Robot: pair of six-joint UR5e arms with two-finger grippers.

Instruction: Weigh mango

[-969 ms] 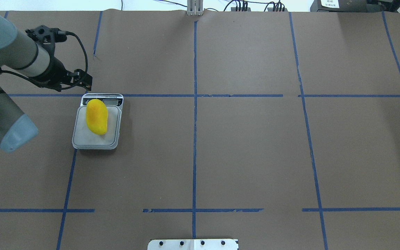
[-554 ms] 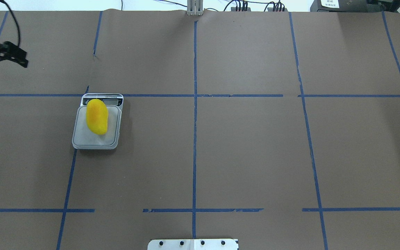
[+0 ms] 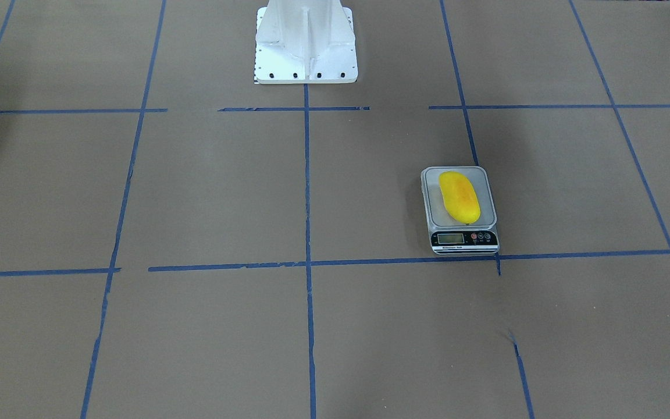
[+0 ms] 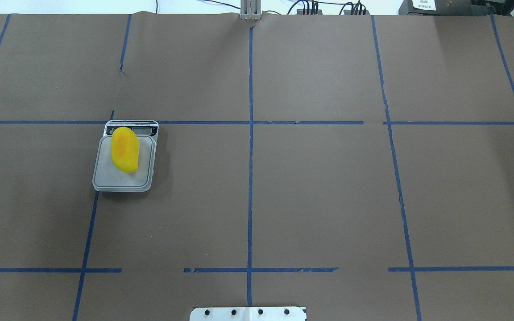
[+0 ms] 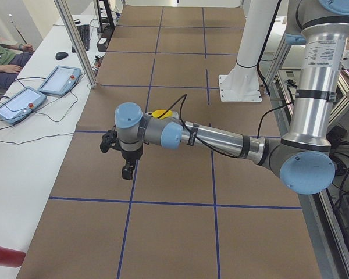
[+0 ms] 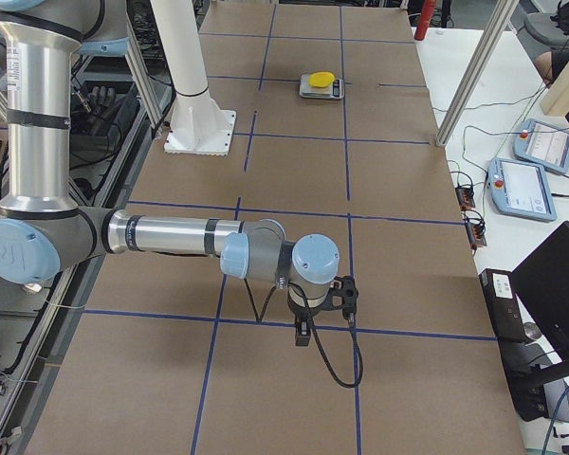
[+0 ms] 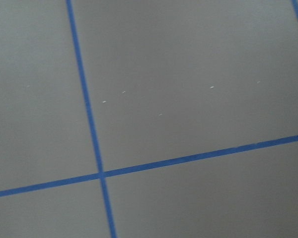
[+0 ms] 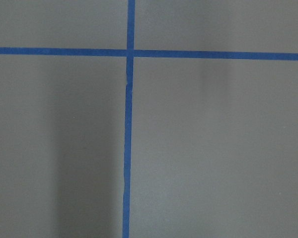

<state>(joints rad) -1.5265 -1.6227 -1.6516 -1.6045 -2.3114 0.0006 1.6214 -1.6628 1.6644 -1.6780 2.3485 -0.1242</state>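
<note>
The glossy yellow, orange-blushed mango (image 4: 125,149) lies lengthwise on the scale's platform (image 4: 118,180).

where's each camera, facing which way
Front-facing: across table, facing white robot base; no arms.
Overhead: behind that base, looking forward-down; no arms.
Exterior left: robot's left end; left arm, left gripper.
Exterior right: right end; right arm, right gripper.
Left wrist: down at blue tape; no gripper.
Right wrist: likewise.
Front-facing and overhead share the bright-yellow mango on the silver scale.

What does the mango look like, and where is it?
Look at the big brown table crossed with blue tape lines. On the robot's left side sits a small grey scale. The mango lies on it, the only bright yellow thing there.
</note>
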